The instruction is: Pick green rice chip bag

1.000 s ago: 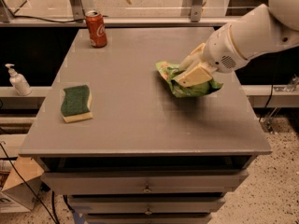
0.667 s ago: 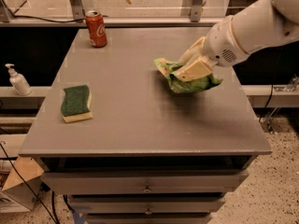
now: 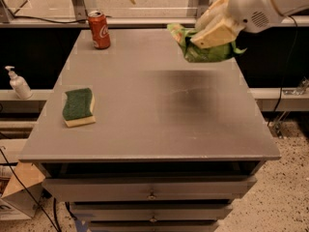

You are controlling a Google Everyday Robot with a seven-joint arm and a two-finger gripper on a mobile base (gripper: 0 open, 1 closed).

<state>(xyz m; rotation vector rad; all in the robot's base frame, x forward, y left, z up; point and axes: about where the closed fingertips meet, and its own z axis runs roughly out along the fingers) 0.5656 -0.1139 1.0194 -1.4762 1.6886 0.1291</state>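
Note:
The green rice chip bag (image 3: 200, 50) is a crumpled light-green pouch held in the air above the far right part of the grey table (image 3: 154, 105). My gripper (image 3: 212, 30) is shut on the bag, its pale fingers (image 3: 217, 33) pressed across the top of it. The white arm reaches in from the upper right corner. The bag's label is hidden by the fingers and folds.
A green-and-yellow sponge (image 3: 78, 107) lies on the table's left side. A red soda can (image 3: 99, 29) stands at the far left corner. A soap pump bottle (image 3: 18, 82) stands on a ledge left of the table. Drawers sit below the front edge.
The gripper has lifted the bag off the table top and carried it up and toward the far right. The sponge and can have not moved.

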